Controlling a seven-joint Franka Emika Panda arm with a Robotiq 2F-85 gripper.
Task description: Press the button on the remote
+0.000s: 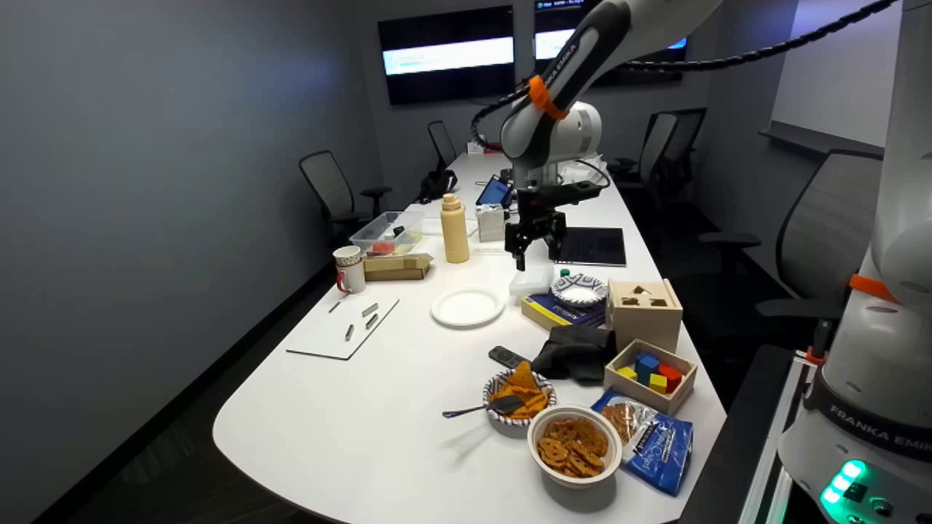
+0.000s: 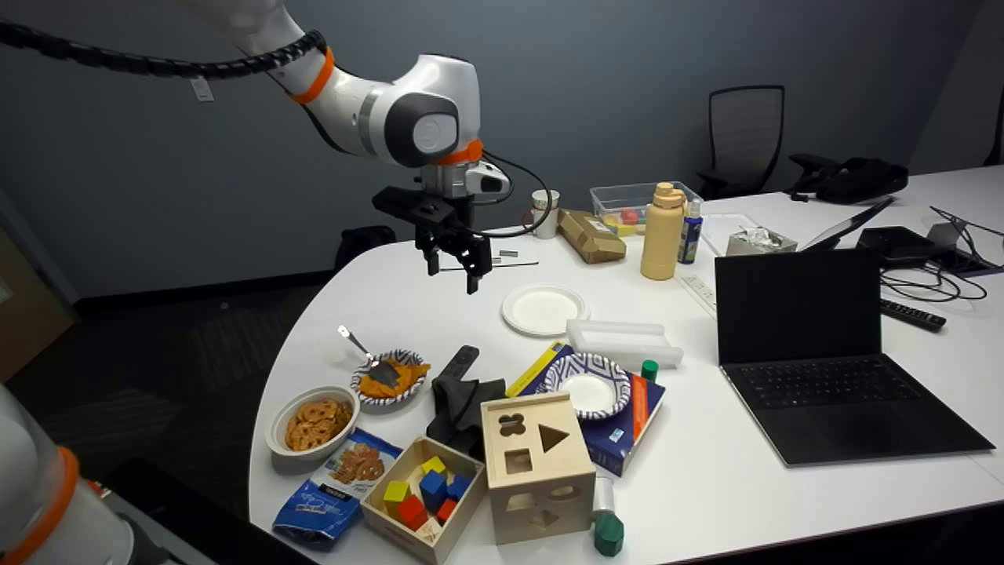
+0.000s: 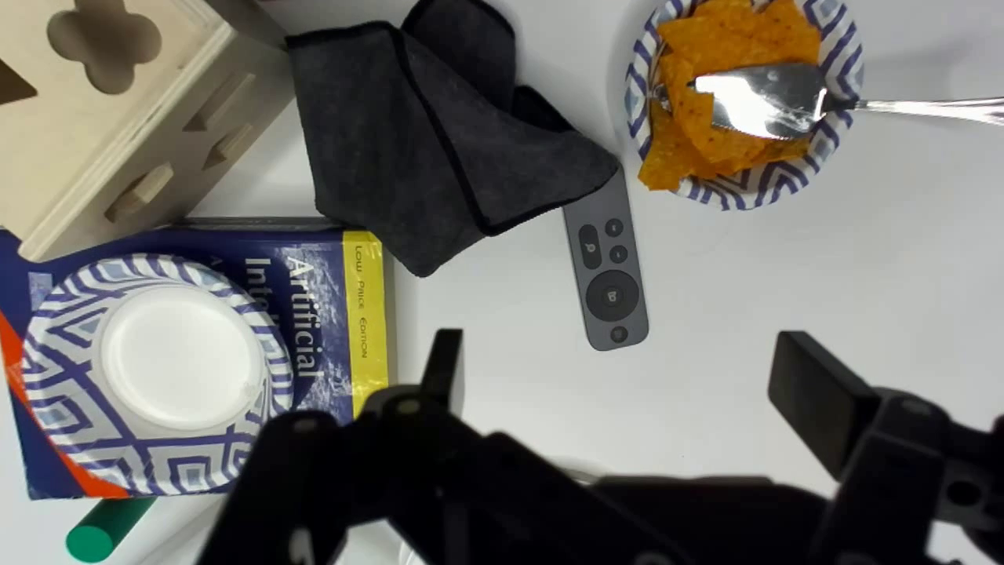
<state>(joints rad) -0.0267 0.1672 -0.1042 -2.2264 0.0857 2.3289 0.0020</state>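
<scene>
The dark grey remote [image 3: 612, 297] lies flat on the white table, buttons up, in the wrist view. It shows a round pad and several small buttons. Its upper end is hidden under a black cloth [image 3: 439, 133]. The remote also shows in both exterior views [image 1: 507, 356] [image 2: 461, 362], beside the chip bowl. My gripper [image 3: 616, 377] is open and empty, with its fingers wide apart. In both exterior views [image 1: 539, 260] [image 2: 452, 281] it hangs well above the table, apart from the remote. In the wrist view the remote's lower end lies just beyond the space between the fingertips.
A patterned bowl of chips with a spoon [image 3: 745, 102] stands near the remote. A thick blue book [image 3: 325, 314] bearing a patterned bowl and a wooden shape box [image 2: 541, 463] stand beside the cloth. A white plate [image 2: 545, 310] lies nearby. Another black remote [image 2: 912, 315] lies behind the laptop.
</scene>
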